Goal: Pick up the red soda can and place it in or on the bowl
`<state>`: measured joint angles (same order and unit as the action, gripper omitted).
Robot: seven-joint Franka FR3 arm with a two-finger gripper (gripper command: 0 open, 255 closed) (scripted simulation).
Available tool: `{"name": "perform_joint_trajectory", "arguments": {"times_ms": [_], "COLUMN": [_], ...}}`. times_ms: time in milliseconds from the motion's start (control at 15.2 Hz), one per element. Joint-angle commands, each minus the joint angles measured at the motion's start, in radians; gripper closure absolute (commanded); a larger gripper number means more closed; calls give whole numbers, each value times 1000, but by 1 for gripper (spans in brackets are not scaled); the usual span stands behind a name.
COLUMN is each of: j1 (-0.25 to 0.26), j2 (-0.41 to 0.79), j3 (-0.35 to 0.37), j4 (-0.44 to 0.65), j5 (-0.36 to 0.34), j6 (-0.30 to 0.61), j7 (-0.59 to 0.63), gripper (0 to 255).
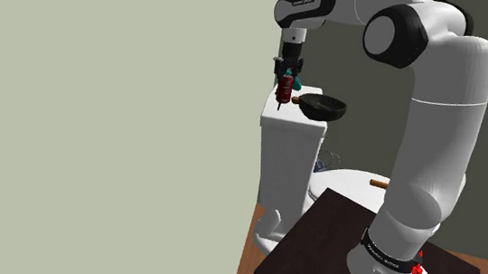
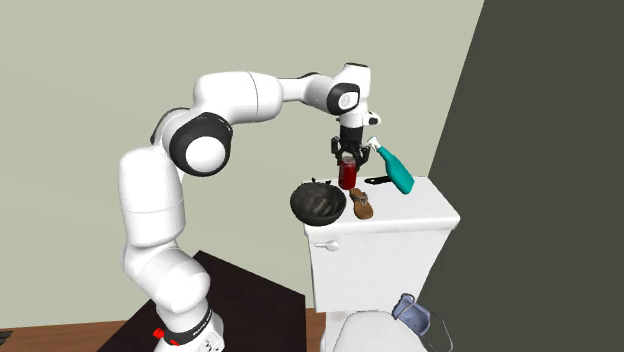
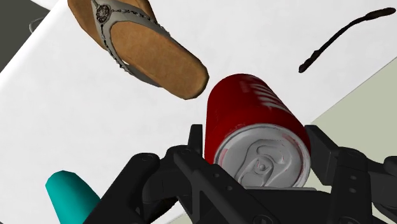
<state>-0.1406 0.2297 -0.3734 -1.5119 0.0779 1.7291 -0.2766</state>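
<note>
Right, the carry to the bowl (image 2: 316, 203) looked like the step in hand. Doing it well meant lifting first, enough for the red soda can (image 3: 254, 108) to pass over the bowl's rim, clear of the brown sandal (image 3: 137, 44) lying near the can on the white toilet tank lid (image 2: 410, 215). Then it needed a level sweep toward the second exterior view's left, stopping above the bowl's hollow rather than its rim. The teal bottle (image 2: 395, 170) stood just beside the can on the other side, so any swing that way risked a knock.

And the hand (image 3: 256, 139): its two black fingers were spread only as wide as the can's body, one pressed to each side, pinching it. The can sat slightly tilted in that grip, low over the lid; whether its base had cleared the surface I couldn't tell.
</note>
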Motion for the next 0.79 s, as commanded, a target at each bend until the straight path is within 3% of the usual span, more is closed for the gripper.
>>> {"name": "perform_joint_trajectory", "arguments": {"times_ms": [0,726], "j1": [-2,-19], "j2": [2,38], "j3": [-1,-4], "j4": [23,222], "j5": [1,14], "j6": [-21,-186], "j7": [-1,-6], "gripper": [255,255]}}
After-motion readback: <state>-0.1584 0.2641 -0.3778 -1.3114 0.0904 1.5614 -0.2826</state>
